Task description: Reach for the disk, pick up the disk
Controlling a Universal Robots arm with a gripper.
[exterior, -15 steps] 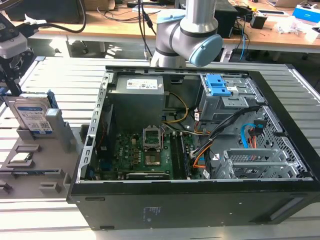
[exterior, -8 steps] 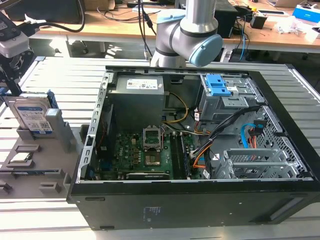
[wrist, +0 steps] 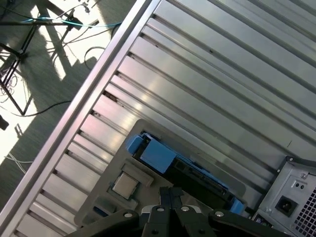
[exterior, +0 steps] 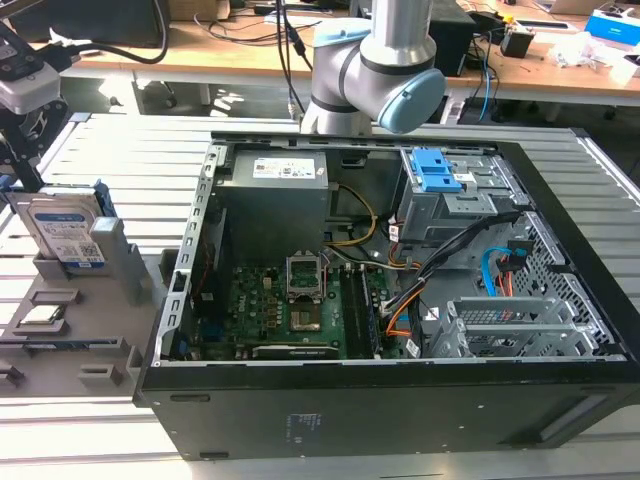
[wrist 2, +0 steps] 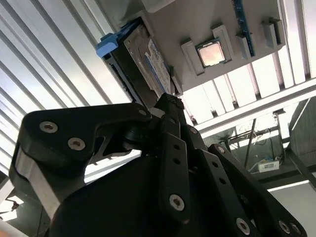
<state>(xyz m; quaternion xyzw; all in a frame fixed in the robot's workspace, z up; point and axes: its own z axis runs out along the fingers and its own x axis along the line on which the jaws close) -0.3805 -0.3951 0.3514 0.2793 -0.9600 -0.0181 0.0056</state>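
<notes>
Just ahead of the fingertips, counted one disk, standing on edge in a slot of one grey holder; near it, counted one small square chip, lying flat; found the single gripper black with bolted links, its two fingers drawn together to a bare slit, clamped on nothing; could not tell whether touching the disk; noted flat silver metal, white-and-blue label, blue plastic rails; ridged metal table underneath.
</notes>
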